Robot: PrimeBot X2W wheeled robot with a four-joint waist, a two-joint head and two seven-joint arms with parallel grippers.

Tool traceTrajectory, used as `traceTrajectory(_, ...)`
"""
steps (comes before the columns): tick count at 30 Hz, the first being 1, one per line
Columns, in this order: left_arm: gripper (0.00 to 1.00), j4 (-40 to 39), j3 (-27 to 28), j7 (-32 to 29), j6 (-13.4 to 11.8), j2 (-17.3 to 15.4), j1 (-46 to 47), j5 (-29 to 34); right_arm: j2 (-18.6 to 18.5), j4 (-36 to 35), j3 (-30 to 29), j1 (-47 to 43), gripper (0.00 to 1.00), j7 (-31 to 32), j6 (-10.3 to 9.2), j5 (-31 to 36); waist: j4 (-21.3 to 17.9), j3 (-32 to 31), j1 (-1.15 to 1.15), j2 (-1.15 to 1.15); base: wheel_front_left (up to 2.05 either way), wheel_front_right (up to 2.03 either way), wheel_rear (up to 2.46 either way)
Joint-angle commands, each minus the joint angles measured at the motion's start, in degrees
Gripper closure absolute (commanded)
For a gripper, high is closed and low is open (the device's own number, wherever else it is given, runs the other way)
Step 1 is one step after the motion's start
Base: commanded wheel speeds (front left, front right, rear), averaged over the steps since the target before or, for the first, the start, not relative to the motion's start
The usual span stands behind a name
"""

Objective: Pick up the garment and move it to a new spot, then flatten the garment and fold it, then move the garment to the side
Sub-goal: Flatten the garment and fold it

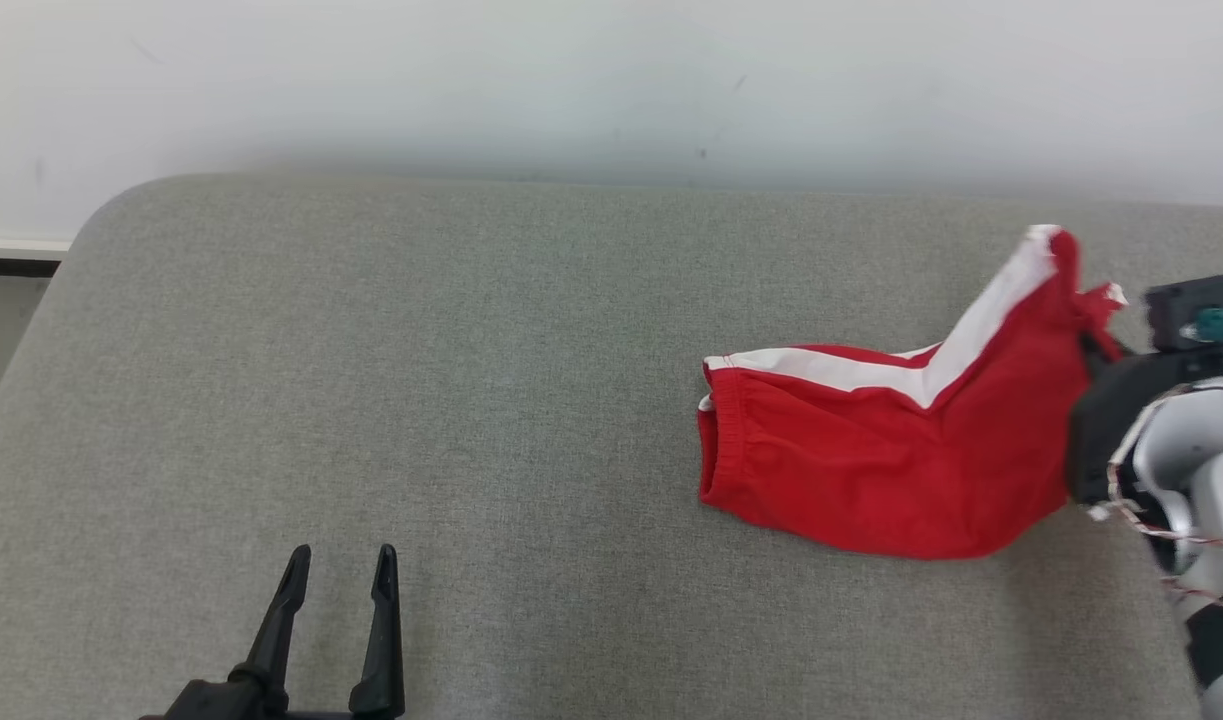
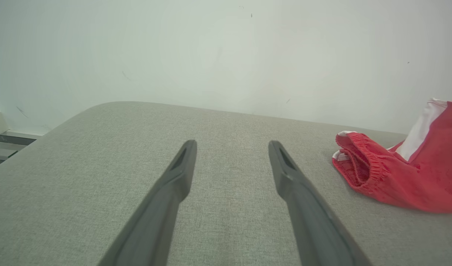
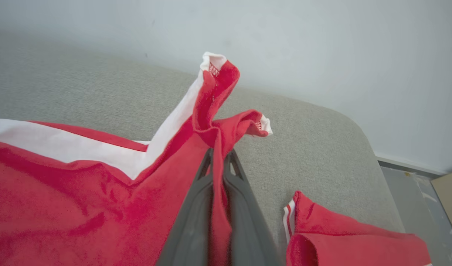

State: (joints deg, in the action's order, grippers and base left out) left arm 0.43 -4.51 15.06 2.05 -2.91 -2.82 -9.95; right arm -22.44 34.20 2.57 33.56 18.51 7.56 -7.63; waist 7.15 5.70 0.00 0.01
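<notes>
The garment point(image 1: 871, 465) is a pair of red shorts with a white side stripe, lying on the right half of the grey padded table point(image 1: 421, 380). Its elastic waistband point(image 2: 359, 166) faces left, and its right end is lifted off the table. My right gripper point(image 3: 219, 155) is shut on that lifted hem, with red cloth pinched between the two fingers and two corners sticking up past the tips. In the head view the right gripper point(image 1: 1096, 350) sits at the garment's right edge. My left gripper point(image 1: 341, 565) is open near the front left, with nothing between its fingers.
A pale wall point(image 1: 611, 80) rises behind the table. The table's rounded back-left corner point(image 1: 121, 200) gives onto floor and a skirting board. Another red garment point(image 3: 340, 236), folded, lies near the table's right edge, where grey floor point(image 3: 414, 192) shows.
</notes>
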Motion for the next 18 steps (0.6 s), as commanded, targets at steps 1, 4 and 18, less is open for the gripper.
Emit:
traceTrajectory(1, 0.00, 0.23, 0.01, 0.09, 0.19, 0.01, -0.64, -0.16, 1.22, -3.04, 1.71, -1.19, 1.00, 1.44, -0.19, 0.19, -0.03, -0.48, 0.00, -0.01, 0.00, 0.00, 0.00)
traceTrajectory(4, 0.00, 0.36, 0.03, 0.09, 0.28, 0.01, -0.87, -0.17, 2.90, -7.90, 6.04, -1.69, 1.00, 4.48, -0.19, -1.10, 0.24, -0.77, 0.00, -0.01, 0.00, 0.00, 0.00)
traceTrajectory(18, 0.00, 0.63, -0.81, 0.09, 0.43, 0.01, 0.33, -1.06, 12.34, -1.41, 20.15, 4.02, 1.00, 11.61, -0.19, -4.79, 3.08, 0.73, 0.00, -0.01, 0.00, 0.00, 0.00)
